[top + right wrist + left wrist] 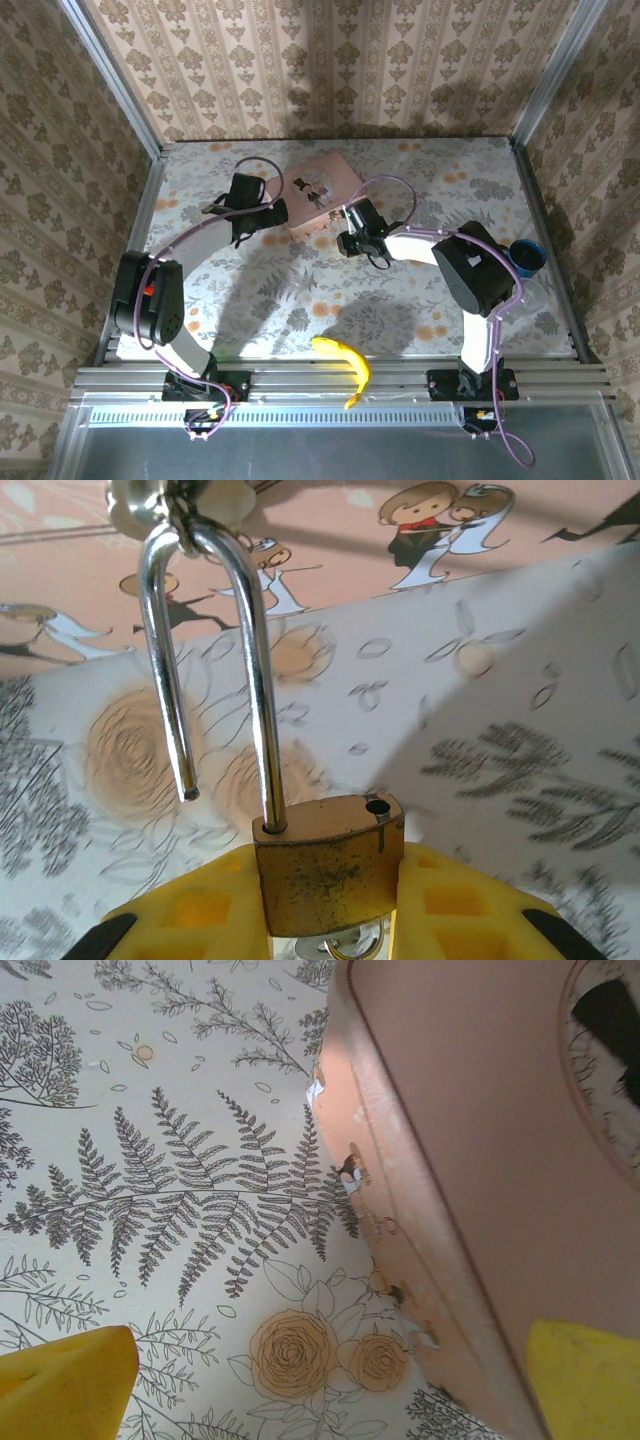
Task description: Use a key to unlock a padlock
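Right tool: padlock, shackle seemingly outward

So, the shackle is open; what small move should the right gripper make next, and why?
Probably the right gripper should swing the padlock aside so the shackle unhooks: its free end is out of the body, but it hangs on a fitting on the tin.
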